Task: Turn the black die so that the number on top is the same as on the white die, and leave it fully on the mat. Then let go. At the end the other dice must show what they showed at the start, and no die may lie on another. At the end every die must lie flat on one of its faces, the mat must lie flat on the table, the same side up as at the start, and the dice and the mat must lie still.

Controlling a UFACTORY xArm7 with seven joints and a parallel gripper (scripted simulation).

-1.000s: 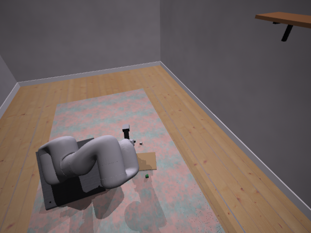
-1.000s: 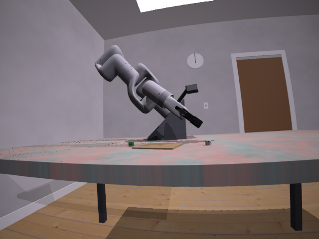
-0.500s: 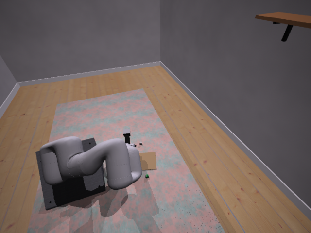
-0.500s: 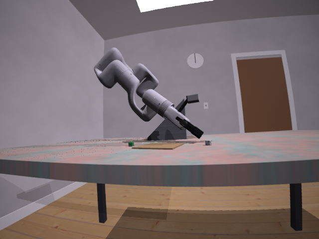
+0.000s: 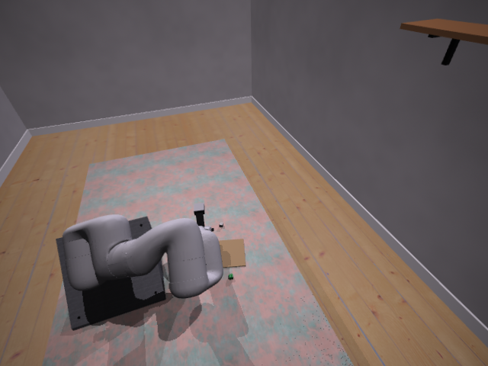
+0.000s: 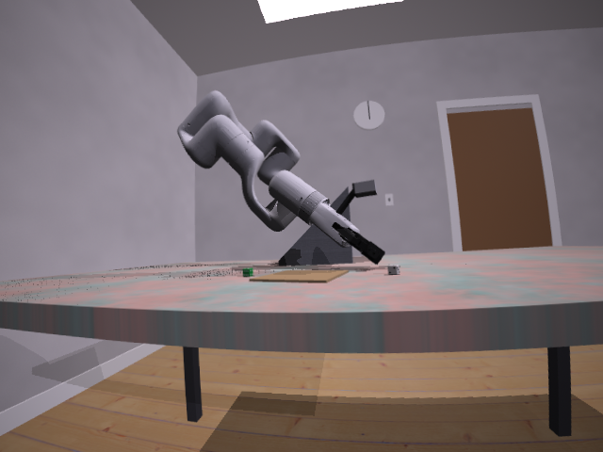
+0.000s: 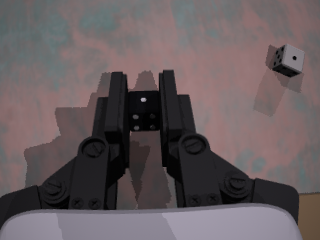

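White die to the right, mat lower right

In the wrist view, mottled tabletop separates the white die (image 7: 288,60), upper right, from the mat (image 7: 309,215).

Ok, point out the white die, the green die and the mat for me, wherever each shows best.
White die (image 5: 221,225) (image 6: 393,269) (image 7: 289,60): top, exterior, wrist; its body.
Green die (image 5: 230,277) (image 6: 248,272): top, exterior; its body.
Mat (image 5: 235,252) (image 6: 301,276): top, exterior; bare surface.
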